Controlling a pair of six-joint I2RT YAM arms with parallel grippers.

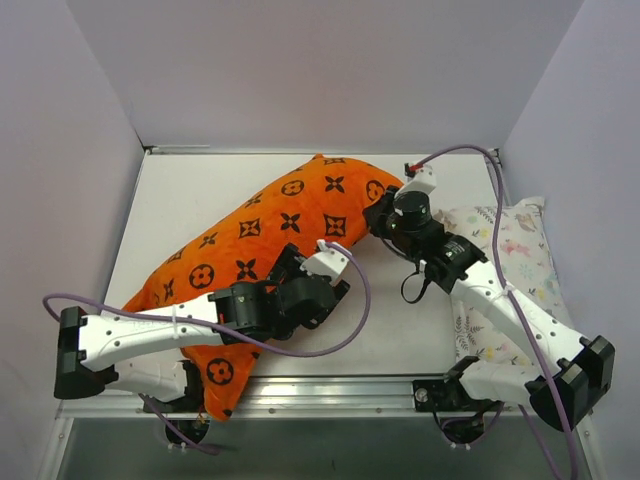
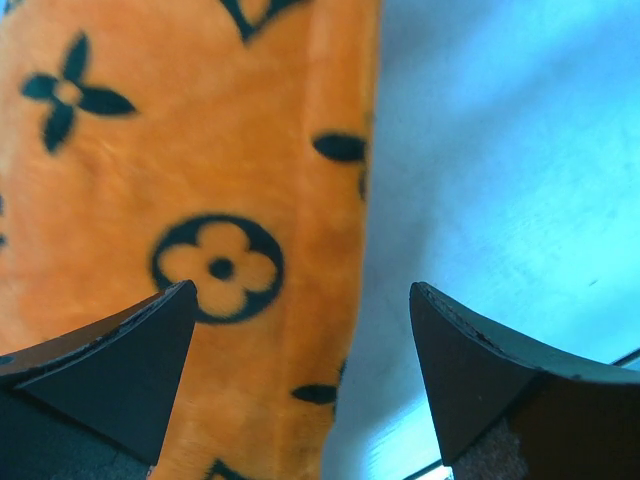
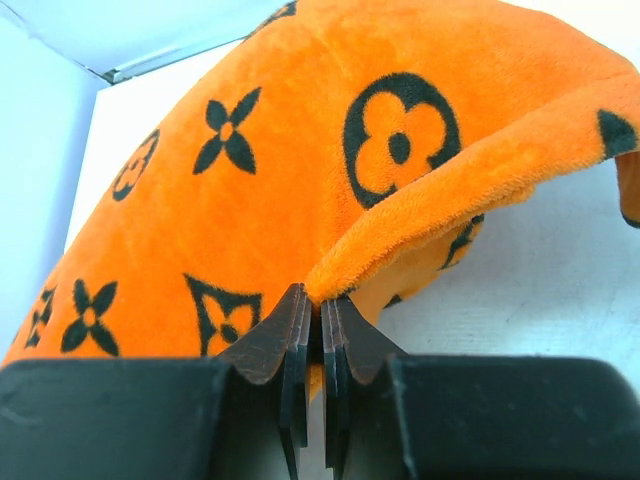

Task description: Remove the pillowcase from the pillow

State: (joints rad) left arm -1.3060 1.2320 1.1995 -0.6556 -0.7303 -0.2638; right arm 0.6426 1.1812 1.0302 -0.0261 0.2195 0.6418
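my right gripper (image 3: 320, 305) is clamped on the pillowcase (image 1: 270, 235) hem at its far-right end; it runs diagonally toward the near-left corner, left gripper (image 2: 302, 295) spread apart over its near edge.

The left arm (image 1: 140, 330) was extended high and rightward, and the left tool (image 2: 300, 292) was held wide apart. The right tool (image 3: 321, 308) was clamped on the pillowcase (image 3: 300, 190) hem.
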